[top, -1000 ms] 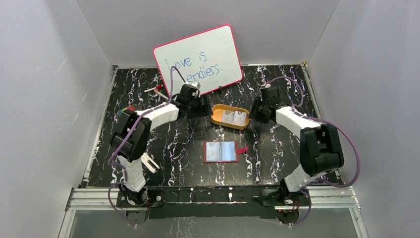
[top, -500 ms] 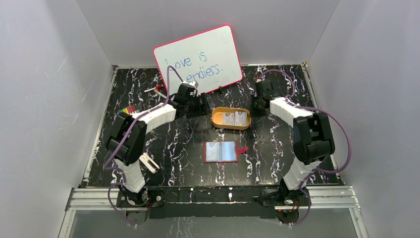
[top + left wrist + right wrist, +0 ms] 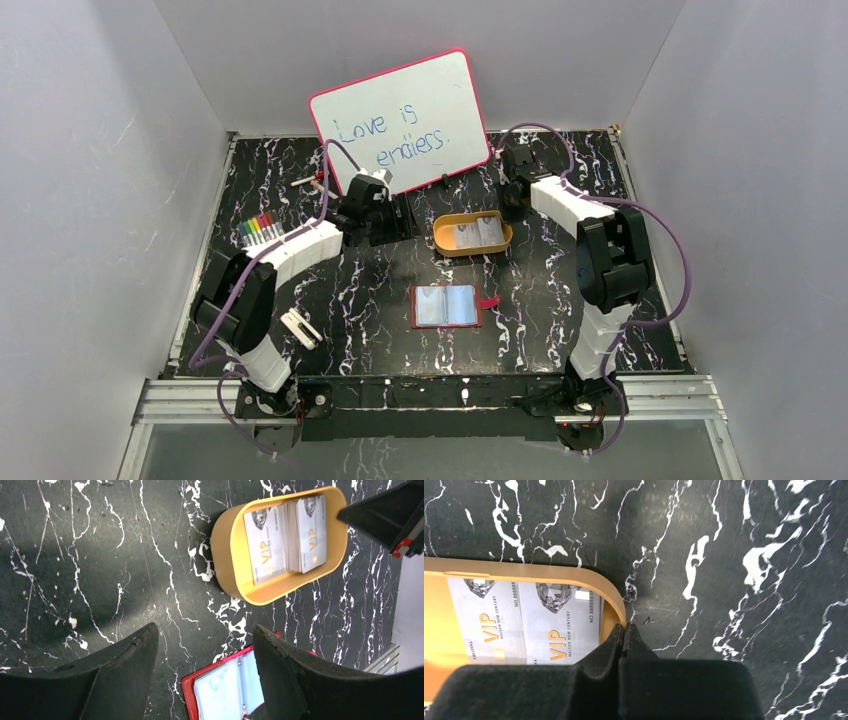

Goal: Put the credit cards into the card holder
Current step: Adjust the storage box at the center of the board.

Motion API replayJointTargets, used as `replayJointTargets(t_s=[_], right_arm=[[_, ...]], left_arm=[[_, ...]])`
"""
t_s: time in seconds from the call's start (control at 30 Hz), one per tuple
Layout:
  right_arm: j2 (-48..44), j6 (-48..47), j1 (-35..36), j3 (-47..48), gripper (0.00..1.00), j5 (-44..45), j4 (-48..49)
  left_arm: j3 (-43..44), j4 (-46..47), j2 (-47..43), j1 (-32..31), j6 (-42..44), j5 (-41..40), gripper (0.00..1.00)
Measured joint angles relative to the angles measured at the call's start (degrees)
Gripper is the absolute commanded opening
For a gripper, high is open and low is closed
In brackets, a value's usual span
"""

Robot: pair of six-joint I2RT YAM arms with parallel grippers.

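**Ana:** Right arm has swung toward the far side since a second ago, and the right fingers (image 3: 624, 645) have snapped together. The left arm has drawn back a little.

**Ben:** Did the tray (image 3: 225, 555) move too?

**Ana:** It slid slightly and turned. There is one tray, yellow-orange, and it lies between the two sets of fingers.

**Ben:** What are the right fingers holding?

**Ana:** They are pressed tight, with their tips touching the tray's rim at its rounded end. I cannot tell whether the rim is nipped between them.

**Ben:** And the left fingers (image 3: 400, 216)?

**Ana:** They are spread wide, hold nothing and hang above the surface (image 3: 350, 290). The tray is just ahead of them.

**Ben:** How many cards (image 3: 262, 545) are there?

**Ana:** Two faces show side by side in the tray, both marked VIP. Stacked edges show between them, and those I cannot count.

**Ben:** Where is the card holder (image 3: 447, 306)?

**Ana:** There is one, red, lying open and flat with two pale blue pockets up. It is on the near side of both sets of fingers and touches neither. No card is on it.

**Ben:** Anything else?

**Ana:** One whiteboard (image 3: 400, 115) leans behind the fingers. One row of markers (image 3: 258, 230) lies beside the left arm.
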Motion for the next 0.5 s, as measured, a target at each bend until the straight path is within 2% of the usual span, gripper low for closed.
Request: replayJointTargets(t_s=[0.2, 0.27, 0.33, 0.4, 0.5], right_arm=[[2.0, -7.1, 0.1, 2.6, 0.02, 1.7, -0.3], [2.0, -8.7, 0.3, 2.3, 0.31, 2.1, 0.2], [2.0, -9.8, 0.5, 1.7, 0.47, 3.2, 0.9], [1.7, -10.1, 0.7, 0.8, 0.55, 4.6, 1.4], [0.0, -9.5, 0.9, -0.6, 0.59, 6.4, 1.2]], left_arm=[[-1.6, -0.3, -2.4, 0.0, -0.4, 0.2, 0.66], [-2.4, -0.2, -4.1, 0.0, -0.4, 0.2, 0.66], [-3.5, -0.2, -6.1, 0.0, -0.5, 0.3, 0.66], [-4.6, -0.3, -8.0, 0.0, -0.4, 0.3, 0.66], [-4.9, -0.5, -9.7, 0.0, -0.4, 0.3, 0.66]])
